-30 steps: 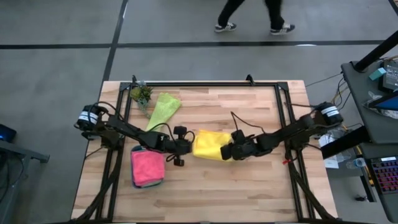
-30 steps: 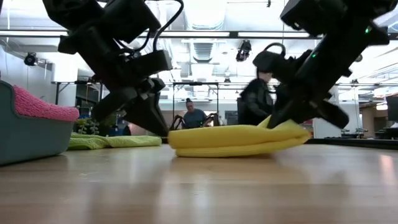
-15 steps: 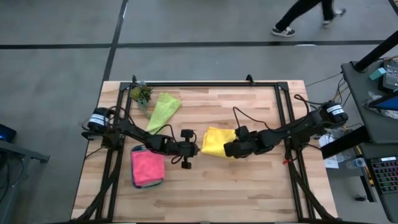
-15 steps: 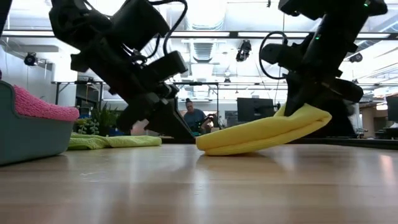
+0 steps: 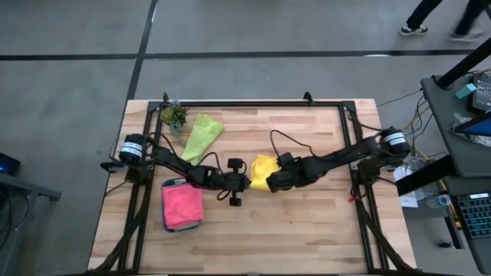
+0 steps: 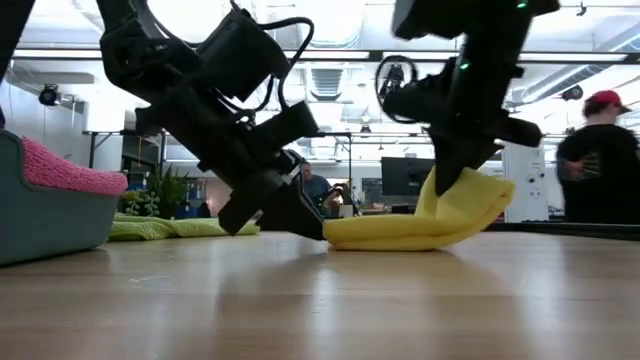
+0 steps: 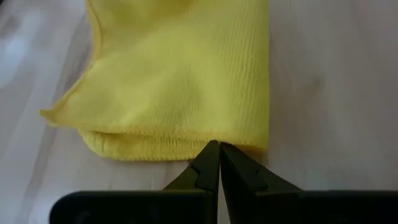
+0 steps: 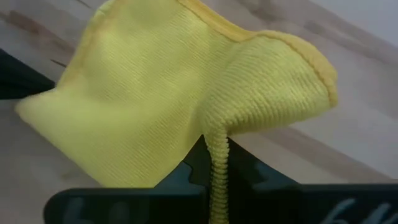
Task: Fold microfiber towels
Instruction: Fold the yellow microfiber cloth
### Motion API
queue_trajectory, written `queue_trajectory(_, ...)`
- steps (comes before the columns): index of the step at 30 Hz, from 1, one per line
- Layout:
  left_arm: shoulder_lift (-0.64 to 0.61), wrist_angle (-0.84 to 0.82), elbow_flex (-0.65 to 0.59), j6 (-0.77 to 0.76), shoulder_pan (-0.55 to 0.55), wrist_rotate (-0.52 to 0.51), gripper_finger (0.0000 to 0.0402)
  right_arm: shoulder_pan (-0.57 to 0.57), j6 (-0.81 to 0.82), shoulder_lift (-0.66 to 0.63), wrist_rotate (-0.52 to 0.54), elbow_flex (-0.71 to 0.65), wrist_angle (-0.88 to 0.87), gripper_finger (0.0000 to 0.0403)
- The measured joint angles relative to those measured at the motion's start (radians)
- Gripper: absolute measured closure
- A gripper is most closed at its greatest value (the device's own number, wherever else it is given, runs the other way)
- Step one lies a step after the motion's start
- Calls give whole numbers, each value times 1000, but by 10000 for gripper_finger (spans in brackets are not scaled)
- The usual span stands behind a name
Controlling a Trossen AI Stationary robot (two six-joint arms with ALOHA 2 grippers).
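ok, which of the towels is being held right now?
The yellow microfiber towel at table centre: the right gripper is shut on its raised edge. The lime green towel lies flat; the pink one sits in the tray.

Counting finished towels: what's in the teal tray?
A folded pink towel lies on top in the teal tray. A sliver of another layer shows at its edge; anything beneath is covered.

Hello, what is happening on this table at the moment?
Two robot arms are folding a yellow towel at the middle of the wooden table. The right gripper is shut on one raised edge of it. The left gripper, shut, presses at the opposite edge. A pink towel already lies in the teal tray.
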Motion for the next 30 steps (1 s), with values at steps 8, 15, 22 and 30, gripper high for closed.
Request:
queue_trajectory(8,1,4,1,0,3,17,402,-55,-122,129,-1,164,-30,390)
queue_trajectory(15,1,4,1,0,4,18,402,-93,-177,212,0,273,-27,390)
queue_trajectory(22,1,-20,-6,-3,7,17,402,-113,-227,276,-1,349,-56,390)
queue_trajectory(30,-180,-237,-14,36,5,7,402,-121,-234,279,11,352,-40,390)
